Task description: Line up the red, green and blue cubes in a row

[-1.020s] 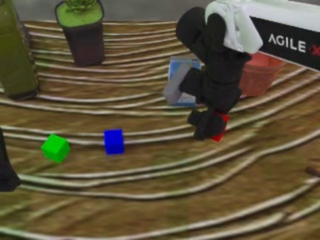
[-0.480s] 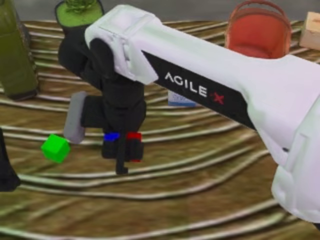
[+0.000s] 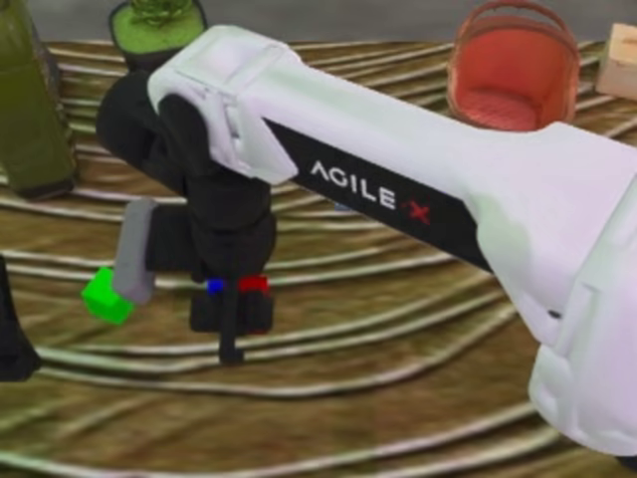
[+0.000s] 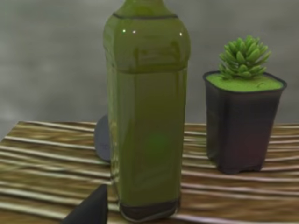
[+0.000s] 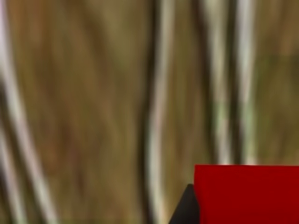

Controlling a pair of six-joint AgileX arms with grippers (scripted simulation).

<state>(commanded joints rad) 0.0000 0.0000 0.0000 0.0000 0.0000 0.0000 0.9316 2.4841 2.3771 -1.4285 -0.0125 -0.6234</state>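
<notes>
A wooden table (image 3: 398, 398) with wavy pale grain fills the view. Behind its far edge stands a plain grey wall (image 4: 51, 60). The light is soft and even, with only faint shadows on the wood.

Right arm (image 3: 418, 189), glossy white shell with black side panel, white AGILE lettering and red X, black wrist housing, grey camera block, black right pincer (image 3: 231, 311)

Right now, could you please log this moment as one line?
right gripper: holding red cube beside blue cube | green cube: left | left gripper: parked
</notes>
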